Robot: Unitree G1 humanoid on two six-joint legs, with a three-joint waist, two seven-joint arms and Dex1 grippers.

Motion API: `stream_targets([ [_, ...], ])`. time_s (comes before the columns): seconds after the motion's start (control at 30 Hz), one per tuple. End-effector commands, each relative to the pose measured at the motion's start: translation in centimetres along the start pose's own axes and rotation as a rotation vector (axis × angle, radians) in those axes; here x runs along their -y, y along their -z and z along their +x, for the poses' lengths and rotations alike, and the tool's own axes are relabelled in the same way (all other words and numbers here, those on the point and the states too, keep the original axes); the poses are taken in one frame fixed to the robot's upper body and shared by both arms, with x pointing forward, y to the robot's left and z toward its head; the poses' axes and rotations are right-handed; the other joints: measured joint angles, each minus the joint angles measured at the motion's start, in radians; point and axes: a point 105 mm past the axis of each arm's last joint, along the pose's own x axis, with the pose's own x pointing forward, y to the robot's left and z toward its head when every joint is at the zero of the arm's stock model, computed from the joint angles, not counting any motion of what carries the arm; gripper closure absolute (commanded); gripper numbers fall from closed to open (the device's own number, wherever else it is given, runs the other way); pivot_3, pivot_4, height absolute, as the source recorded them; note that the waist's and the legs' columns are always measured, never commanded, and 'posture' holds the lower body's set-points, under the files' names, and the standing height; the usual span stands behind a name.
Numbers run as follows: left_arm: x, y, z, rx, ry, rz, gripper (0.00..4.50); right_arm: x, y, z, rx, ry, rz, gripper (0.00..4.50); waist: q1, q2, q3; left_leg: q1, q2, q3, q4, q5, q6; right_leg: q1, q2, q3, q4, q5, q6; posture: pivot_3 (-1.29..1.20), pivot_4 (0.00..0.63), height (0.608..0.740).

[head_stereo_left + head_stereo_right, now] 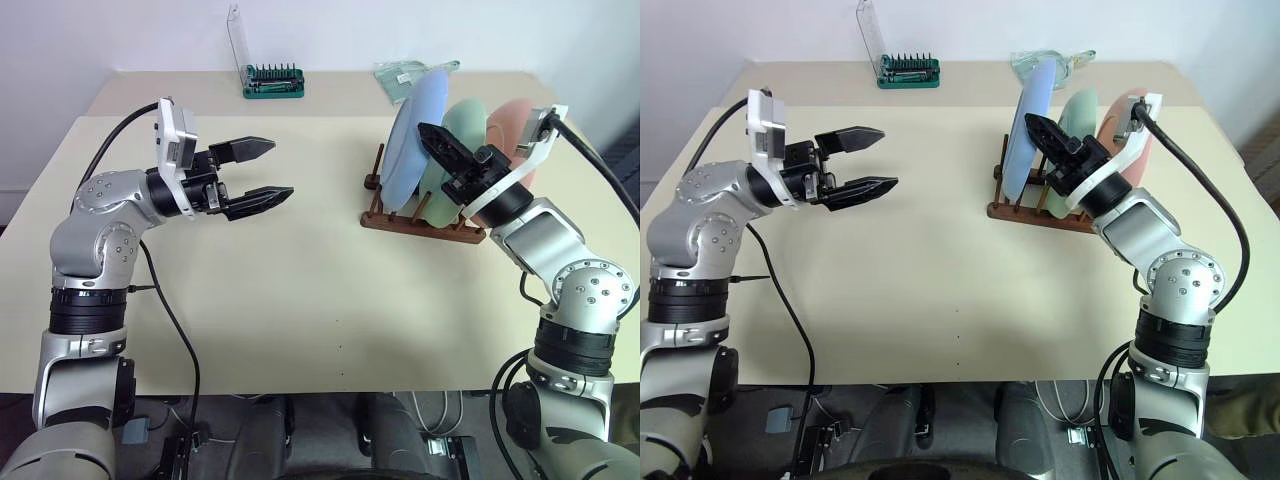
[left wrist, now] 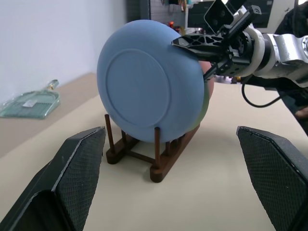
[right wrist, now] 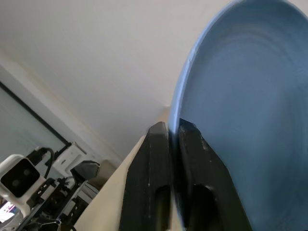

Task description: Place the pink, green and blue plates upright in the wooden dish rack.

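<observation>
1. Broad rectangular table (image 1: 300, 300) with a matte cream top, a second cream surface butted against its far edge.
2. Toward the right side: small dark brown wooden dish rack (image 1: 420, 222) with upright pegs, resting flat on the top.
3. At the far edge, left of centre: green tool holder (image 1: 273, 82) with a clear lid raised upright.
4. Far right corner: flat clear packet (image 1: 405, 76), apparently a plastic bag with greenish contents.

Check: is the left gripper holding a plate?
No. The left gripper hangs open and empty over the table, apart from the wooden dish rack.
</observation>
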Motion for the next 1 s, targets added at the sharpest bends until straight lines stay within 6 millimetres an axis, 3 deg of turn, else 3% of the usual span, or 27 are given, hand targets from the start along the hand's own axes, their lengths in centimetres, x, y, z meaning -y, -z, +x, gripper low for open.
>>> stream_targets([
  [0.03, 0.3, -1.3, -0.2, 0.021, 0.009, 0.047, 0.0, -0.9, -0.9, 0.1, 0.027, -0.035, -0.04, 2.5, 0.0, 0.0, 0.0, 0.0, 0.0, 0.0, 0.0, 0.0, 0.0, 0.0, 0.0, 0.0, 0.0, 0.0, 0.0, 0.0, 0.15, 0.74],
  [0.2, 0.3, -1.2, -0.2, 0.019, 0.009, 0.047, 0.0, -1.2, -1.4, 0.3, 0.043, -0.031, -0.078, 0.05, 0.0, 0.0, 0.0, 0.0, 0.0, 0.0, 0.0, 0.0, 0.0, 0.0, 0.0, 0.0, 0.0, 0.0, 0.0, 0.0, 0.15, 0.74],
  [0.47, 0.4, -1.1, 0.1, 0.02, 0.022, 0.041, 0.0, -2.4, -2.7, 0.2, 0.096, -0.08, -0.139, 0.05, 0.001, 0.0, 0.0, 0.0, 0.0, 0.0, 0.0, 0.0, 0.0, 0.0, 0.0, 0.0, 0.0, 0.0, 0.0, 0.0, 0.15, 0.74],
  [0.7, 0.3, -1.1, 0.2, 0.022, 0.025, 0.041, 0.0, -4.6, -4.5, -0.2, 0.167, -0.18, -0.184, 0.05, 0.001, 0.0, 0.0, 0.0, 0.0, 0.0, 0.0, 0.0, 0.0, 0.0, 0.0, 0.0, 0.0, 0.0, 0.0, 0.0, 0.15, 0.74],
  [0.87, 0.5, -0.9, 0.5, 0.028, 0.024, 0.039, 0.0, -6.1, -6.3, -2.0, 0.233, -0.247, -0.401, 0.05, 0.004, 0.0, 0.0, 0.0, 0.0, 0.0, 0.0, 0.0, 0.0, 0.0, 0.0, 0.0, -0.001, 0.0, 0.0, 0.0, 0.15, 0.74],
  [1.0, 0.7, -0.7, 0.4, 0.023, 0.023, 0.038, 0.0, -6.4, -4.7, -4.4, 0.08, -0.324, -0.589, 0.05, 0.005, 0.0, 0.0, 0.0, 0.0, 0.0, 0.0, 0.0, 0.0, 0.0, 0.0, 0.0, -0.001, 0.0, 0.0, 0.0, 0.15, 0.74],
])
